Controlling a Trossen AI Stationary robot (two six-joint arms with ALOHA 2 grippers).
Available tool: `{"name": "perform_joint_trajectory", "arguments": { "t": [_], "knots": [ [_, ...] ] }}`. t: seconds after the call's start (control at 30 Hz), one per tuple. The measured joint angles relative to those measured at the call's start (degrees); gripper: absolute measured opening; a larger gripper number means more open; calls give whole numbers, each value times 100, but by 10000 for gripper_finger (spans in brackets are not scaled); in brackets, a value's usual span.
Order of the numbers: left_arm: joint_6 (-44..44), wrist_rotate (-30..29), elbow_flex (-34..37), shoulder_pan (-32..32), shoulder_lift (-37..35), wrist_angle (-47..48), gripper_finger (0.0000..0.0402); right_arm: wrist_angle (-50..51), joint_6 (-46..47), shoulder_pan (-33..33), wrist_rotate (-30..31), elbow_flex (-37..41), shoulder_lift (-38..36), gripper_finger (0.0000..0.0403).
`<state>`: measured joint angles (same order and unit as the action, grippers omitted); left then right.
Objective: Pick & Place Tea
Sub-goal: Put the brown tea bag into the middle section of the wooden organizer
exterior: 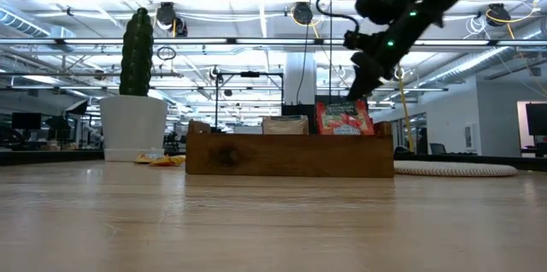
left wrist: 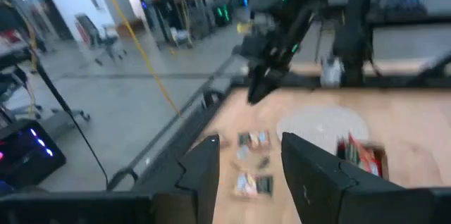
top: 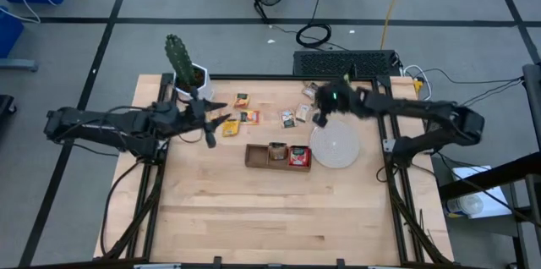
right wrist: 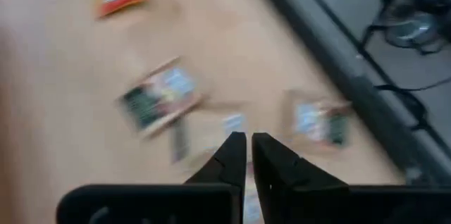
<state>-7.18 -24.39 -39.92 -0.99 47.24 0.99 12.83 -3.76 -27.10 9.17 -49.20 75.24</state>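
Several small tea sachets lie flat on the far half of the table: yellow-orange ones (top: 230, 127) (top: 242, 100) near my left gripper, darker ones (top: 288, 118) (top: 303, 112) near my right. The wooden tray (top: 256, 157) holds a tan sachet (top: 276, 151) and a red sachet (top: 298, 156). My left gripper (top: 211, 121) is open and raised, just left of the yellow-orange sachets. My right gripper (top: 319, 119) hovers shut, pointing down above the table between the dark sachets and the round whitish disc (top: 336, 145). In its wrist view the fingers (right wrist: 249, 146) hold nothing that I can see.
A potted cactus (top: 180, 62) stands at the table's far left corner, behind my left gripper. The disc lies flat right of the tray. The table's near half (top: 279, 218) is bare wood. A large black box sits beyond the far edge.
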Motion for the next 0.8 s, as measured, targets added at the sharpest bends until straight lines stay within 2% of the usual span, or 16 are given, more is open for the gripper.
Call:
{"name": "perform_joint_trajectory", "arguments": {
  "t": [0.1,0.2,0.4,0.5,0.6,0.73,0.8],
  "knots": [
    [-5,-14,-2,13,-276,-5,157,631,-386,-578,-458,-639,406,41],
    [-9,-7,-2,17,-394,-208,157,1340,-575,-849,-964,-1214,954,90],
    [-6,1,-4,17,-419,-572,157,2852,-481,-981,-750,-2765,2402,211],
    [-6,10,-4,20,-420,-558,157,3319,-39,-1102,-821,-3641,3099,248],
    [-6,12,-4,20,-419,-557,157,3533,443,-1283,-1323,-4307,3751,261],
    [-6,12,-4,22,-419,-555,157,3474,613,-1544,-2786,-4630,4265,254],
    [-6,12,-4,22,-419,-555,157,3413,602,-1623,-2872,-4637,4409,246]
  ]
}}
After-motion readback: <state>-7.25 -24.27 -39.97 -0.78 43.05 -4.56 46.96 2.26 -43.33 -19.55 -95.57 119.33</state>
